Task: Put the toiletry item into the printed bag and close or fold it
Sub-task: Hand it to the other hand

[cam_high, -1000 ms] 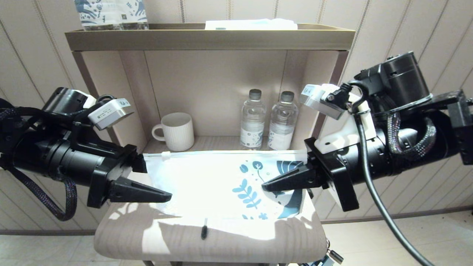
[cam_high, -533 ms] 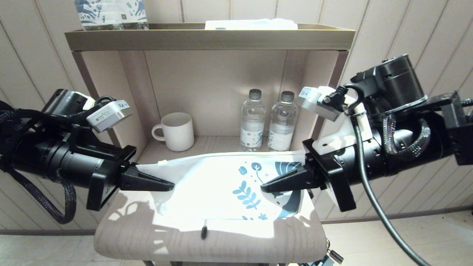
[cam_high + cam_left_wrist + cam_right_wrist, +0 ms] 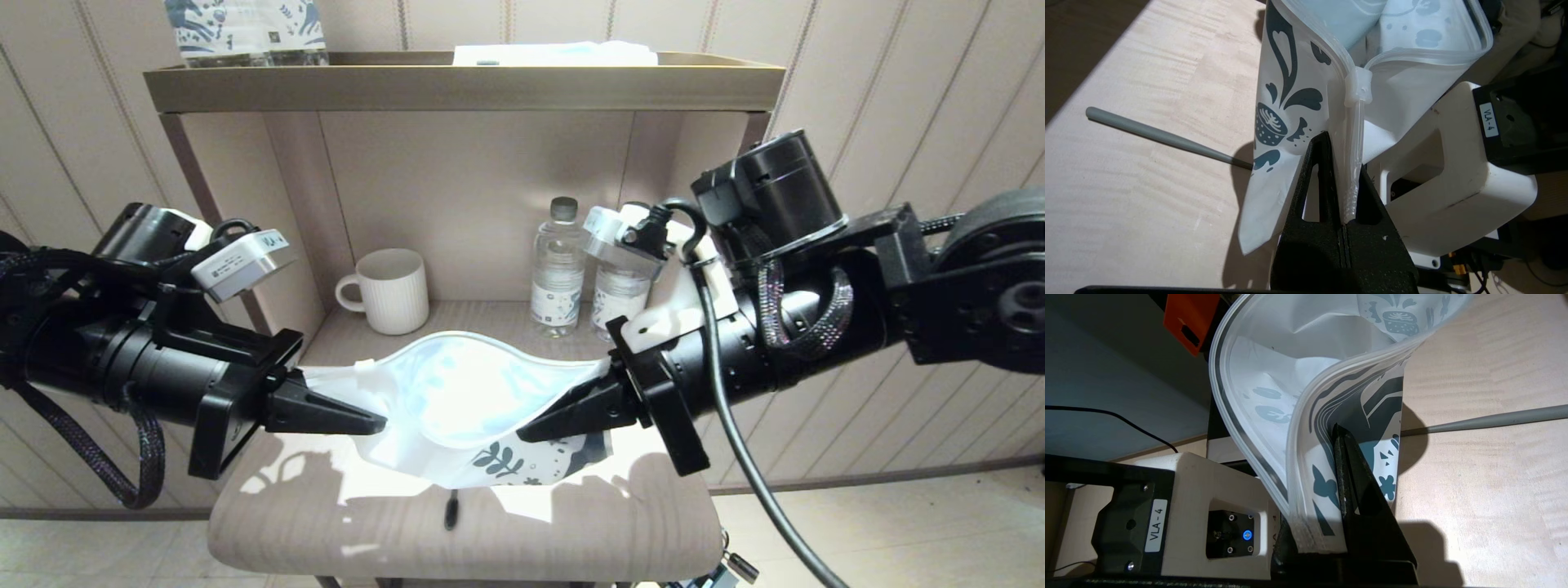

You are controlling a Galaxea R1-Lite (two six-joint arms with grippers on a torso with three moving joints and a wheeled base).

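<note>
One printed bag (image 3: 457,408), mouth bowed open, held above the stool (image 3: 326,523): left gripper (image 3: 359,420) clamped on its left end, right gripper (image 3: 535,425) on its right. One toothbrush (image 3: 1163,136) beneath; all views show its handle. Two bottles (image 3: 558,278), one mug (image 3: 393,290) far.

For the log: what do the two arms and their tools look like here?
Both arms are black cylinders with braided black cable loops. Each wrist carries a white-grey camera module. The left tool and right tool have black, tapered, wedge-shaped fingers. The right arm has a white bracket and a thick black cable; labels read VLA-4.
</note>
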